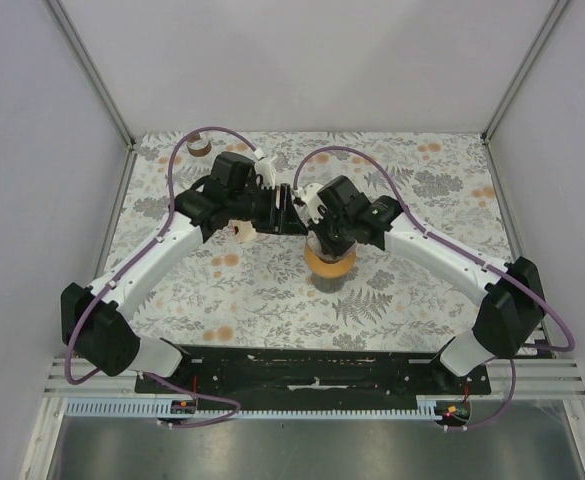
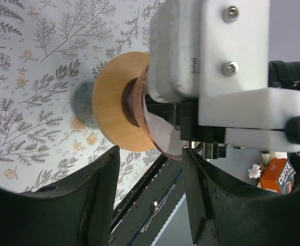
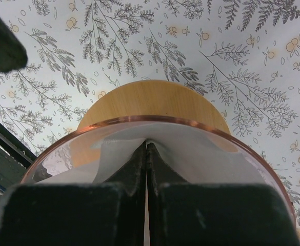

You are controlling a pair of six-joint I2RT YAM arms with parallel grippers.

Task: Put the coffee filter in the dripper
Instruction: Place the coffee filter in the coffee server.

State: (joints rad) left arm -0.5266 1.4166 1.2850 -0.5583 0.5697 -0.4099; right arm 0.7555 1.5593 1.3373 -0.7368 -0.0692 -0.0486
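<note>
Gripper on the left (image 2: 151, 154) stands open, its jaws apart with nothing between them, at about nine o'clock of the dripper (image 1: 329, 262) in the top view and just beside it. My judgement is that it does best waiting there, ready to steady the wooden base if the dripper rocks, and otherwise touching nothing.

At the middle, the dripper stands on the patterned counter (image 3: 242, 51), a glass cone with a copper-coloured rim on a round wooden base. The coffee filter (image 3: 201, 154) is already inside the cone; its white paper lies against the glass at three o'clock and sits looser, with a fold, toward nine o'clock.

On the right, the right gripper (image 3: 147, 148) is closed, its fingers pressed together and pushed down into the filter at the centre of the cone. Whether a pinch of paper sits between them I cannot tell.

The step in hand looks like seating the paper. Done well, it means pressing gently straight down so the cone of paper meets the glass all round. The lift should then go straight up from the centre, because any paper caught in the fingers would come out with them.
</note>
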